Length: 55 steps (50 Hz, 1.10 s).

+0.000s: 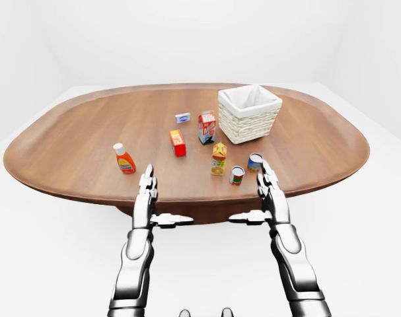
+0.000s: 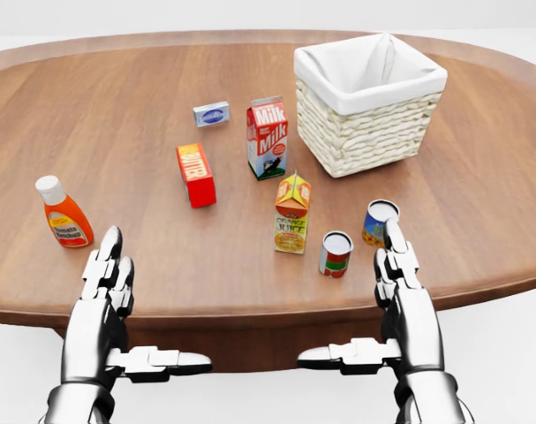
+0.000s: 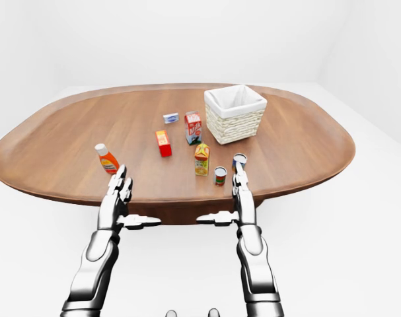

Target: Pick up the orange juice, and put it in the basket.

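Observation:
The orange juice carton (image 2: 291, 213) stands upright on the oval wooden table (image 2: 144, 115), a little below the milk carton (image 2: 268, 138). The white-lined wicker basket (image 2: 370, 104) sits at the upper right of the head view, with nothing visible inside. My left hand (image 2: 109, 291) hovers at the table's near edge on the left, fingers stretched flat and open, empty. My right hand (image 2: 400, 287) is held the same way, open and empty, below and to the right of the juice, close to the two cans.
A tomato sauce bottle (image 2: 63, 212) stands left, near my left hand. A red box (image 2: 195, 174) and a small blue-white packet (image 2: 211, 113) lie mid-table. Two cans (image 2: 335, 254) (image 2: 378, 222) stand right of the juice. White floor surrounds the table.

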### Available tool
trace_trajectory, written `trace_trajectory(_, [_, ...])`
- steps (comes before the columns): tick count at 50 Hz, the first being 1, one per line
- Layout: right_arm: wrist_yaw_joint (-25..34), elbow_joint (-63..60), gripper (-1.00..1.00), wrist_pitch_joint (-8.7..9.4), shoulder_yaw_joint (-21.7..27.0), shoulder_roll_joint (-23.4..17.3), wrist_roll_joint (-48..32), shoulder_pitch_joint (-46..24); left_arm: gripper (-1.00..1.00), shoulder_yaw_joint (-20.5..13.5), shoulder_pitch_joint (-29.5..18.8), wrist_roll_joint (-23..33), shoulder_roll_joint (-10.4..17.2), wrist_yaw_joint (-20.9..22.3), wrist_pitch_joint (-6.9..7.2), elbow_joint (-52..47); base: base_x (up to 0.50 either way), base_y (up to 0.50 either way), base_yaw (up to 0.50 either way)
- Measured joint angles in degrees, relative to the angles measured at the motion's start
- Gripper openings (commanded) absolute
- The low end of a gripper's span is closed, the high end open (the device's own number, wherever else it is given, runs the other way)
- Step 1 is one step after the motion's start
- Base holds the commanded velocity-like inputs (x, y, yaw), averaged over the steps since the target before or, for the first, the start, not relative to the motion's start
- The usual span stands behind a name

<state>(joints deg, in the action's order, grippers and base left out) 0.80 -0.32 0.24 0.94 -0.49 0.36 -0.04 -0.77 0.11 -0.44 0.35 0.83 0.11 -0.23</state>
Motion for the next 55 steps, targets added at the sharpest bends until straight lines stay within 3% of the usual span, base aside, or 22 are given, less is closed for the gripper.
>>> trace_trajectory(20, [1.0, -3.9, 1.00, 2.44, 1.3, -0.7, 0.0, 0.2, 1.00, -1.3, -0.1, -1.1, 0.4, 0.8, -0.23, -0.4, 0.00, 0.00, 0.00])
trace_trajectory(22, [1.0, -5.0, 1.00, 3.00, 1.3, -0.7, -0.2, 0.3, 1.00, -1.4, -0.2, -1.5, 0.3, 0.3, 0.89, -1.4, 0.00, 0.00, 0.00])
trace_trajectory(26, [1.1, -7.6, 1.00, 4.24, 1.1, -0.8, -0.8, 0.5, 1.00, -1.7, -0.5, -2.9, 0.1, -1.0, 4.89, -4.5, 0.00, 0.00, 0.00])
trace_trajectory(43, [2.2, -20.5, 1.00, 4.76, 0.7, -0.8, -4.0, 0.9, 1.00, -1.2, 2.5, -2.5, 0.2, -2.8, 4.89, -24.3, 0.00, 0.00, 0.00])
trace_trajectory(55, [3.3, -29.8, 1.00, 4.76, 0.4, -0.9, -5.1, 0.2, 1.00, -3.4, 5.5, -1.4, 0.0, -1.7, 4.89, -35.2, 0.00, 0.00, 0.00])
